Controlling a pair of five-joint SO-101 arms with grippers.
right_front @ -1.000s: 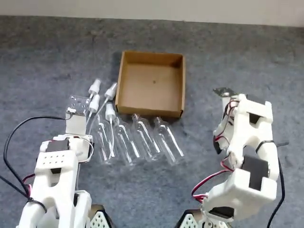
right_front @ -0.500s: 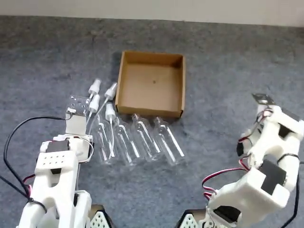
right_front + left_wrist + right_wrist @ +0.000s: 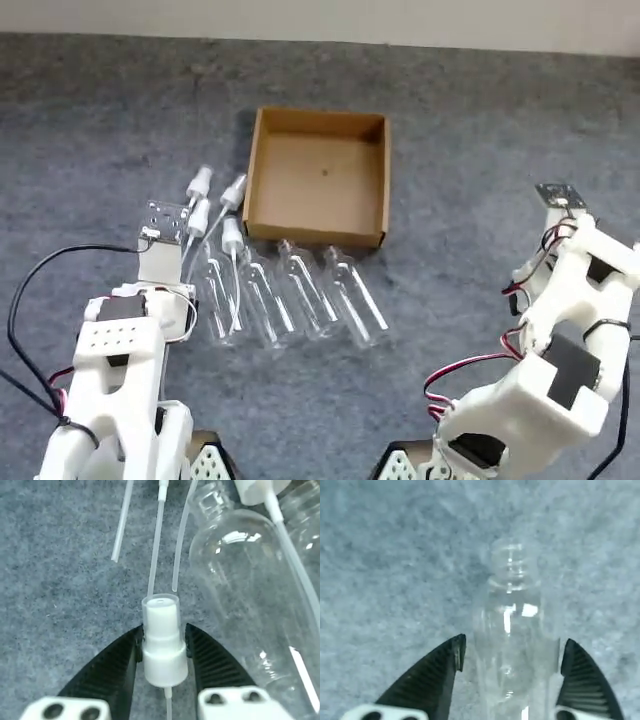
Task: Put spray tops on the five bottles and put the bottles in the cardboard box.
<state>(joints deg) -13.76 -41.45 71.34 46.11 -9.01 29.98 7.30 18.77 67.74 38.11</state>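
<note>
cardboard box top open | bottles crowd its near wall

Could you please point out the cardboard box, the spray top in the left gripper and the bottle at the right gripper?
cardboard box (image 3: 300, 195): high view, bare floor.
spray top (image 3: 161, 645): left wrist view, white collar.
bottle (image 3: 512, 630): right wrist view, clear body.
</note>
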